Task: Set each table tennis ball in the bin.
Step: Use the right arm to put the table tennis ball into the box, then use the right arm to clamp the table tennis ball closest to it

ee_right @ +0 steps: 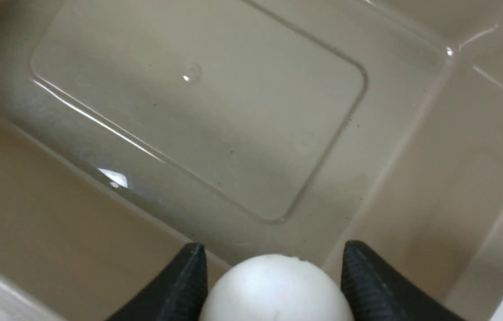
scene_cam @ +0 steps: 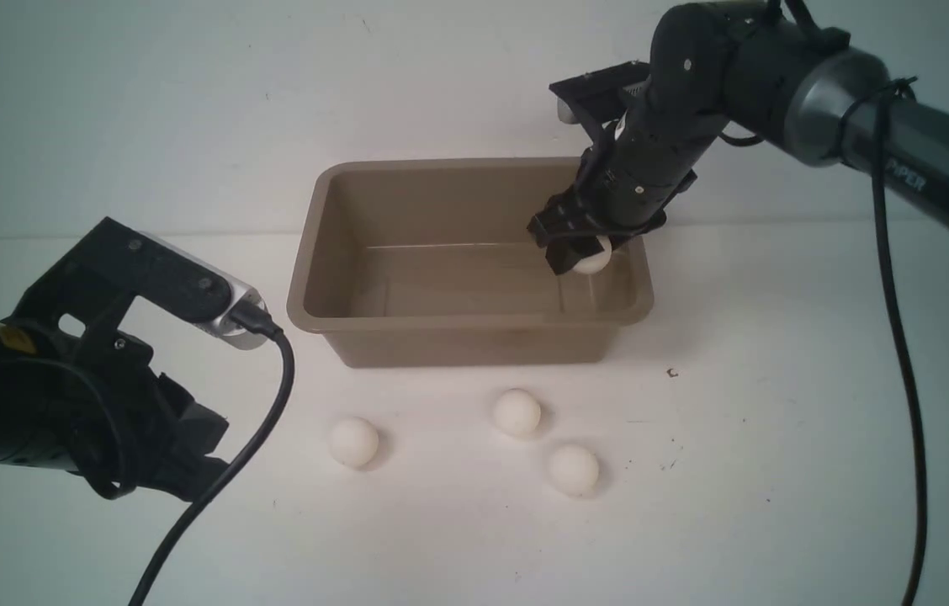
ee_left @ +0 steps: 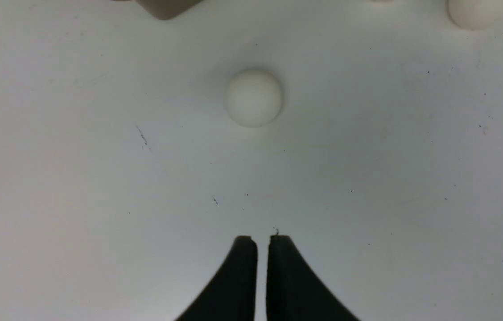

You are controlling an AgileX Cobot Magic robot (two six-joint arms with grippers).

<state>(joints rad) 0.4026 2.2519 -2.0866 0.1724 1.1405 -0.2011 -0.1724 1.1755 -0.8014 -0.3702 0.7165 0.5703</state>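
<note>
Snugly between right fingers, ball.

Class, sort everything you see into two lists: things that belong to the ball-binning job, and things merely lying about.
Job: bin; ball in the right hand; three loose balls.
Lying about: cable; dark speck.

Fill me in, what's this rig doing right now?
The right arm's fingers are closed on one ball, holding it inside the right end of the bin, not yet released. No ball lies on the bin's floor so far. The other three balls sit on the table in front of the bin. The left arm's fingers are shut and empty, hovering over the table just short of the leftmost ball.
</note>
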